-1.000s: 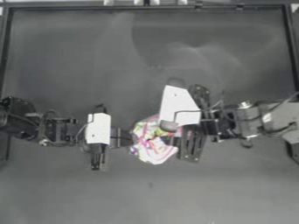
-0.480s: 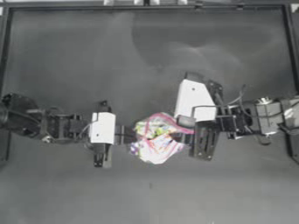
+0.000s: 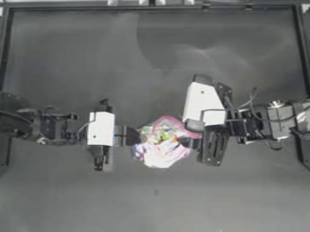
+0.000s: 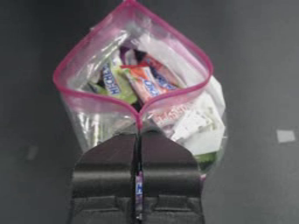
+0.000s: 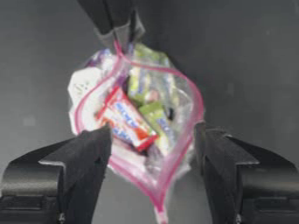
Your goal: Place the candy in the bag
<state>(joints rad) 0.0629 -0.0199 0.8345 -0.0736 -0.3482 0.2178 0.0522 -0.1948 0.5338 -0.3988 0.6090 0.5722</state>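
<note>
Candy (image 5: 127,118) sits inside bag (image 3: 162,146), frame centre; left gripper (image 4: 139,144) pinching seal, right gripper (image 5: 153,151) fingers spread; only withdrawal left.

Blue lettering shows on the candy (image 5: 125,119) wrapper and on other wrappers inside the bag (image 4: 134,87), and red print on a white one, but only HI-CHEW can be read.

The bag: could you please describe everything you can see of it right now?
The bag is clear, soft plastic with a pink-red seal strip, its mouth gaping wide. Colourful wrapped sweets fill it, the red-orange candy lying on top inside. It sits mid-table between the arms. The left gripper is shut on its rim; the right gripper is open, jaws on either side of the mouth.
</note>
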